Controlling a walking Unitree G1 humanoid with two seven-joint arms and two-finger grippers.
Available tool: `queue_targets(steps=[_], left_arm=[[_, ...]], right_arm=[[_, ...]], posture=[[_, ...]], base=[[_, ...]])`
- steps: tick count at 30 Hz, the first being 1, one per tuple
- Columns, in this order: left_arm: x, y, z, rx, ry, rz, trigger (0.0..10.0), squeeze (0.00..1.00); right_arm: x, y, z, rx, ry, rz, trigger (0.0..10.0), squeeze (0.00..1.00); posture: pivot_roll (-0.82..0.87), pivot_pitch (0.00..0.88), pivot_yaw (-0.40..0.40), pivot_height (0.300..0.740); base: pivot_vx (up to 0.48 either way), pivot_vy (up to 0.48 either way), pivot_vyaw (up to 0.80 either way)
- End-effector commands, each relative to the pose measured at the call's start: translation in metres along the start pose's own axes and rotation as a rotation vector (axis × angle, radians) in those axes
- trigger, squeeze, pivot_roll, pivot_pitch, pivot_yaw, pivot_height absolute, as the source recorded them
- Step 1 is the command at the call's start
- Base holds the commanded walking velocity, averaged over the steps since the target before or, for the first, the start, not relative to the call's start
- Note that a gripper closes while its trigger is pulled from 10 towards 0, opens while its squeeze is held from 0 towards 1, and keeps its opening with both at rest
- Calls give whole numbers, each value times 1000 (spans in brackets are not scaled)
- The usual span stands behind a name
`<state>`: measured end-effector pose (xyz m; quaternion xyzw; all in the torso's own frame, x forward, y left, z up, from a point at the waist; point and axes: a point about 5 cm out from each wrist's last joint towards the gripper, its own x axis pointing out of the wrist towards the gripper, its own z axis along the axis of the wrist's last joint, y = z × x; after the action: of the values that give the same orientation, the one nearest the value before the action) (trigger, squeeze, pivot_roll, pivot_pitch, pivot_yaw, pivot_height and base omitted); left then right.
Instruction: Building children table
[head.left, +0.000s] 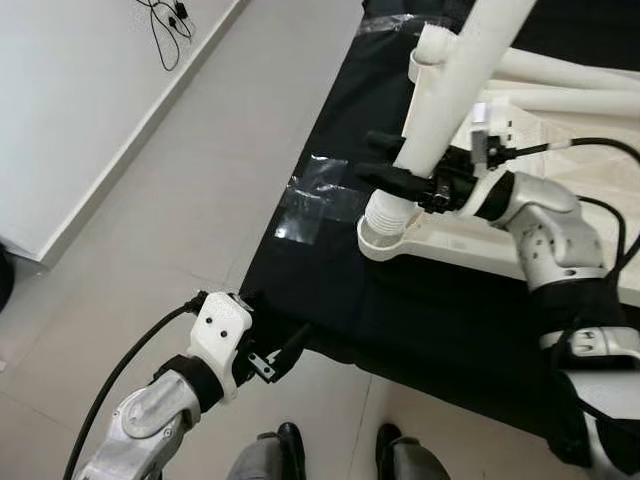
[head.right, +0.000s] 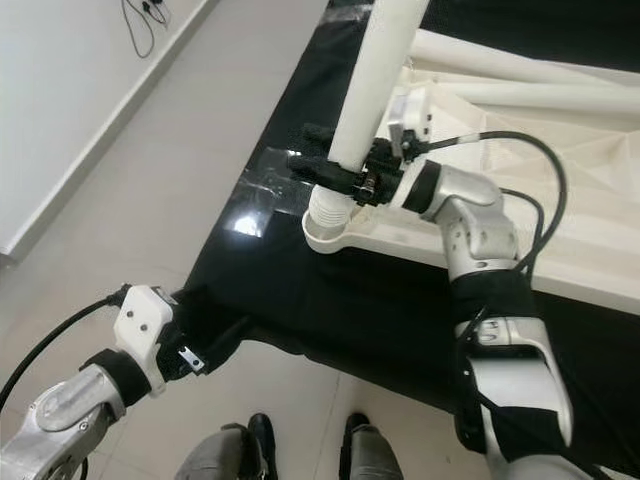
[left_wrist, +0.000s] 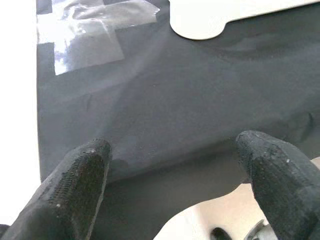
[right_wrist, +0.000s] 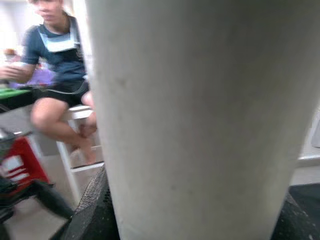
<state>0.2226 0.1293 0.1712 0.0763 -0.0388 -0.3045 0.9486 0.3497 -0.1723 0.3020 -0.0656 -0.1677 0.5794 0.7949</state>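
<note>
Right of centre in the head views, the long white plastic table leg (head.left: 440, 100) stands tilted, its ribbed threaded end (head.left: 388, 213) sitting in the round corner socket (head.left: 378, 240) of the white plastic tabletop (head.left: 560, 235), which lies upside down on a black cloth (head.left: 330, 290) over a raised table. More white legs (head.left: 570, 70) lie at upper right, and clear tape (head.left: 315, 200) holds the cloth's edge.

Risk: the leg leans off the socket's axis, so turning it now could cross-thread it or pop it out. If it slips in the grip it could topple onto the tabletop. The light tabletop could also rotate on the cloth, since nothing pins it.

The right gripper (head.left: 400, 182) is clamped across the leg just above the threads, fingers closed to the leg's width; the right wrist view has the leg (right_wrist: 200, 110) hard against the finger pads (right_wrist: 92, 215), with a person seated beyond.

The left gripper (head.left: 282, 352) hangs at lower left over the cloth's near edge, fingers (left_wrist: 75, 185) wide apart, holding nothing; I cannot tell whether they touch the cloth.
</note>
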Motion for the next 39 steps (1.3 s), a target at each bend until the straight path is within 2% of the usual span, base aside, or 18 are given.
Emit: queue_targets(steps=[1,8,10,11,14,17,19,24,30,39], left_arm=[[-6,-6,-1,27,15,-21,10000,0],[-8,-12,1,45,12,-37,10000,0],[-9,-15,2,58,10,-46,10000,0],[-9,-15,2,58,10,-46,10000,0],[-8,-18,2,63,4,-52,10000,0],[-7,-19,2,64,1,-55,10000,0],[-4,-21,2,66,-5,-61,10000,0],[-2,-22,1,61,-10,-68,10000,0],[0,-24,1,65,-16,-85,10000,0],[0,-26,1,79,-19,-98,10000,0]], right_arm=[[-4,4,-6,37,25,50,10000,0],[-2,10,-12,24,80,119,10000,0],[6,17,-14,25,88,172,10000,0],[6,17,-14,25,88,172,10000,0],[20,22,-17,34,64,193,10000,0],[28,23,-18,39,48,199,10000,0],[40,24,-16,35,28,214,10000,0],[51,23,-16,14,37,223,10000,0],[53,19,-18,0,71,222,10000,0],[46,12,-16,2,114,232,10000,0]], posture=[[43,483,102,740],[45,496,101,740],[43,496,97,740],[43,496,97,740],[34,494,89,740],[35,491,84,740],[29,483,75,740],[23,473,64,740],[18,466,54,740],[12,457,56,740]], base=[[0,0,0],[0,0,0],[0,0,0],[0,0,0],[0,0,0],[0,0,0],[0,0,0],[0,0,0],[0,0,0],[0,0,0]])
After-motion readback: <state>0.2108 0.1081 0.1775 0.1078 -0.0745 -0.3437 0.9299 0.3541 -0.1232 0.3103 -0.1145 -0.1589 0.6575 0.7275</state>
